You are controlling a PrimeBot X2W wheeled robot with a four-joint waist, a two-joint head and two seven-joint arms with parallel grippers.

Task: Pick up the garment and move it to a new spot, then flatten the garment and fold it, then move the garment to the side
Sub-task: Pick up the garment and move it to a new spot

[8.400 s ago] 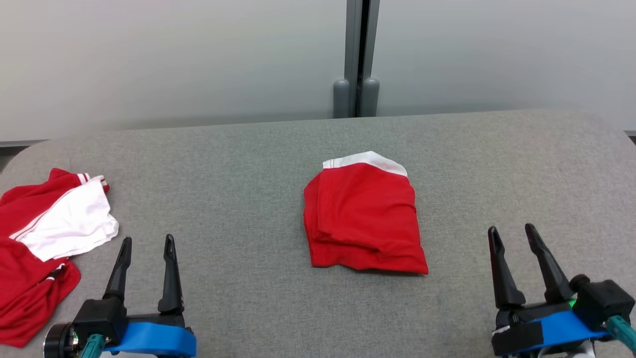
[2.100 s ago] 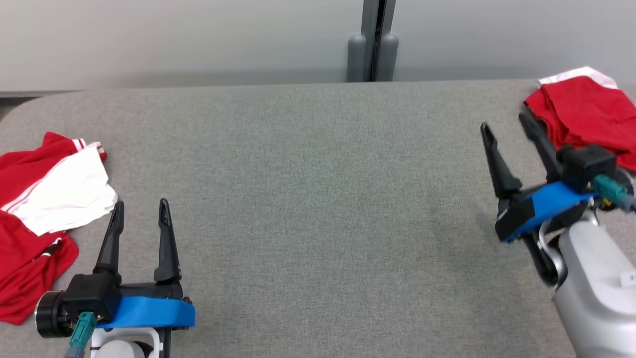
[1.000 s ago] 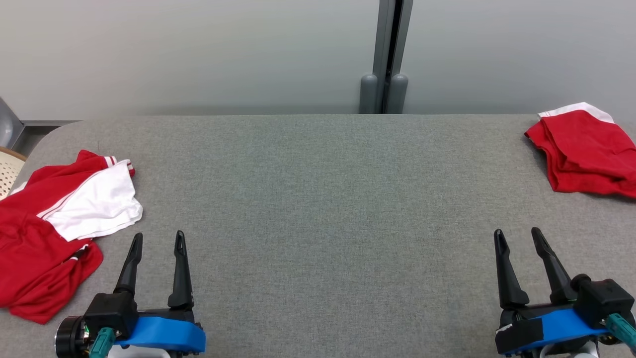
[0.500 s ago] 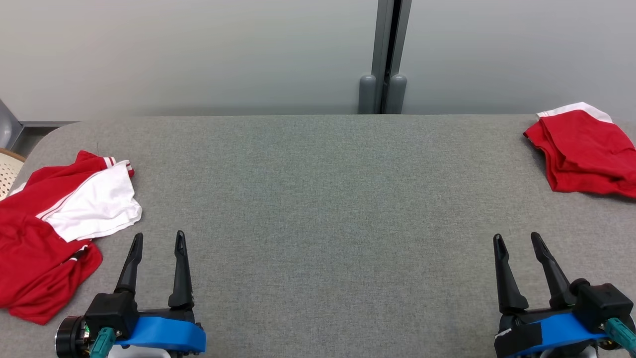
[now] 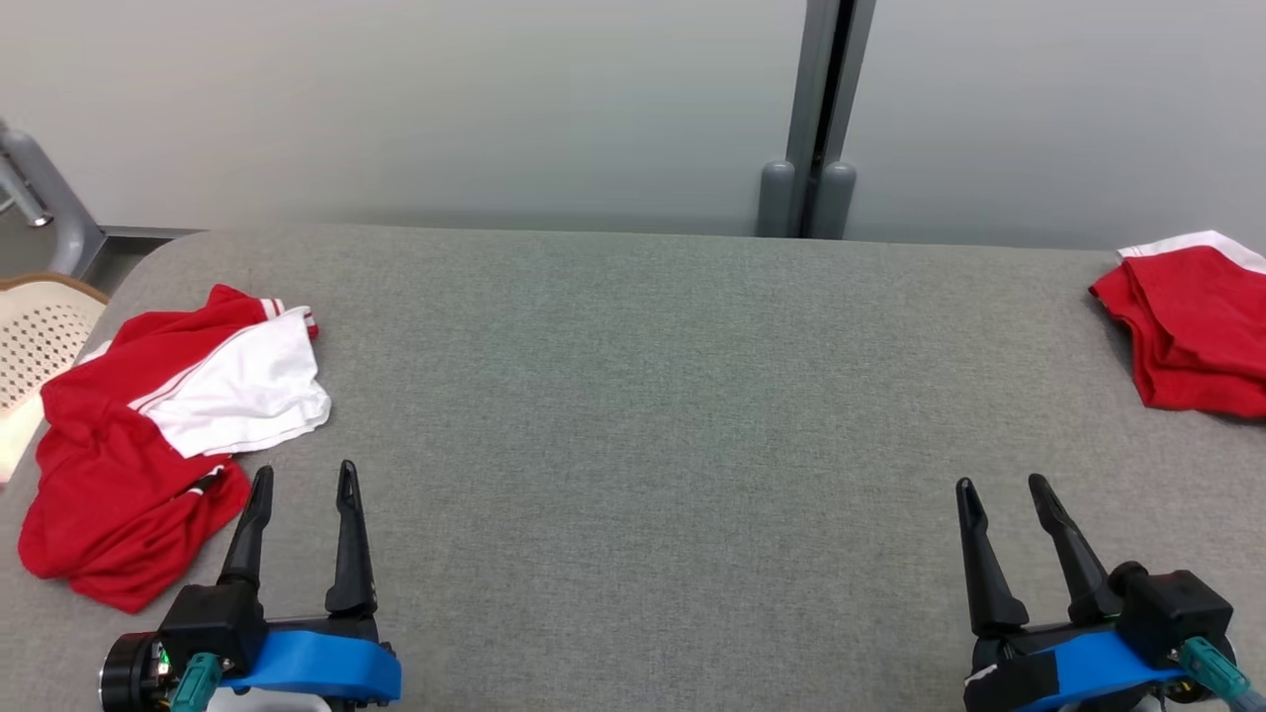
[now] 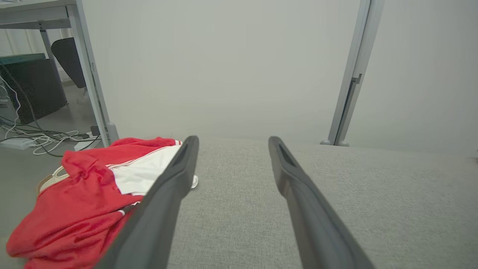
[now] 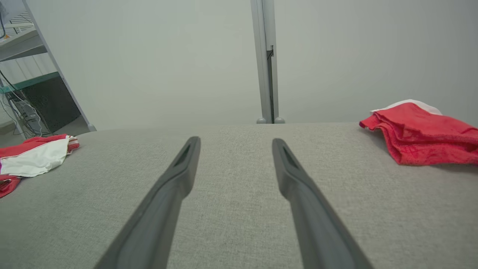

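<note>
A crumpled red and white garment lies at the table's left end. My left gripper stands open just right of it, apart from the cloth, with nothing between its fingers. A folded red garment with a white band rests at the far right edge of the table. My right gripper is open and empty at the lower right, well in front of that folded piece.
The grey fabric table stretches wide between the two garments. A pale perforated basket sits off the table's left end. A grey wall with a vertical post stands behind. Cables and a desk leg show at the far left.
The head view has swung left, so everything shifted right in the picture. Both grippers stay open and low; the folded garment has moved from the middle of the table to the far right edge, the crumpled one has not moved.
</note>
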